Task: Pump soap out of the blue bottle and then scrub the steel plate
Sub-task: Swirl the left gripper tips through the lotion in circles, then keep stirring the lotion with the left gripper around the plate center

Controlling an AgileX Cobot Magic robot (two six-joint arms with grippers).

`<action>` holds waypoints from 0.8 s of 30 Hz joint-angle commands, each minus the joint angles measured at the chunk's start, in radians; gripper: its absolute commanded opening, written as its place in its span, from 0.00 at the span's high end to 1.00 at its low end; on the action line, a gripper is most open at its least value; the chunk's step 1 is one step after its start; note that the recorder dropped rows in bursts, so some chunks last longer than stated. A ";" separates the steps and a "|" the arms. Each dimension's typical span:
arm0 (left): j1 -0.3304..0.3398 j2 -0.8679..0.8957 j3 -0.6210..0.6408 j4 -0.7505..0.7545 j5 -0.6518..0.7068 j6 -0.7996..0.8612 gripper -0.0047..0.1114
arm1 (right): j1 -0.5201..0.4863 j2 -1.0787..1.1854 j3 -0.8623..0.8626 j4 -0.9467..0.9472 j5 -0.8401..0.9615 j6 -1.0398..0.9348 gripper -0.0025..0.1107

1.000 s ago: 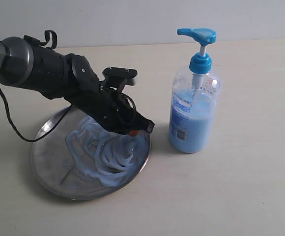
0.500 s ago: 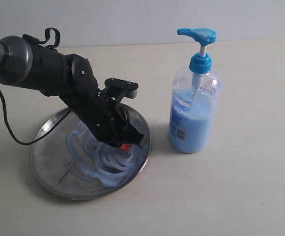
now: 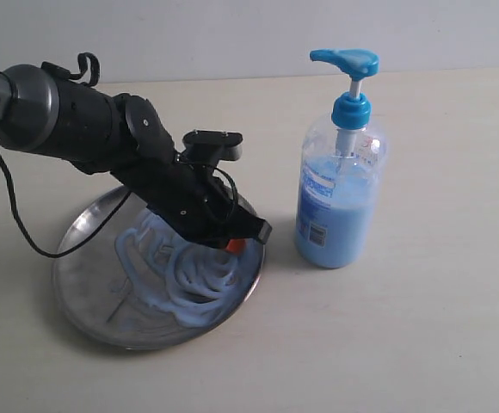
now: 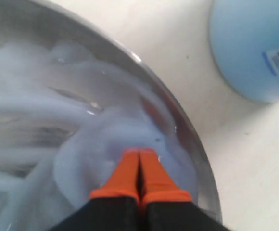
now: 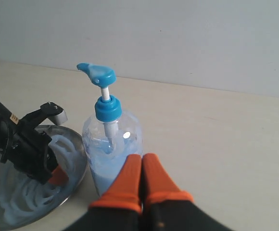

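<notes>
Blue soap (image 3: 189, 280) smears the steel plate (image 3: 82, 280), which sits just beside the blue bottle (image 3: 337, 202). The left wrist view shows up close the left gripper (image 4: 139, 154) pinched tight, its tips in the soap. Only the right wrist view shows the right gripper (image 5: 140, 160), pinched tight and empty.

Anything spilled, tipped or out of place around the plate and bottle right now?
Nothing stands out. The soap lies in swirls inside the steel plate, the blue bottle stands upright beside the plate without touching it, and the table shows no spill.
</notes>
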 commanded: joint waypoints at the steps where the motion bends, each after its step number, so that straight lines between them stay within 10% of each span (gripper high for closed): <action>1: 0.000 0.014 0.003 -0.018 -0.051 0.005 0.96 | -0.002 -0.005 0.009 0.007 -0.013 -0.008 0.98; 15: 0.002 0.049 0.003 0.185 -0.085 -0.085 0.96 | -0.002 -0.005 0.009 0.007 -0.013 -0.008 0.98; 24: 0.002 0.049 -0.004 0.350 0.131 -0.176 0.96 | -0.002 -0.005 0.009 0.007 -0.013 -0.008 0.98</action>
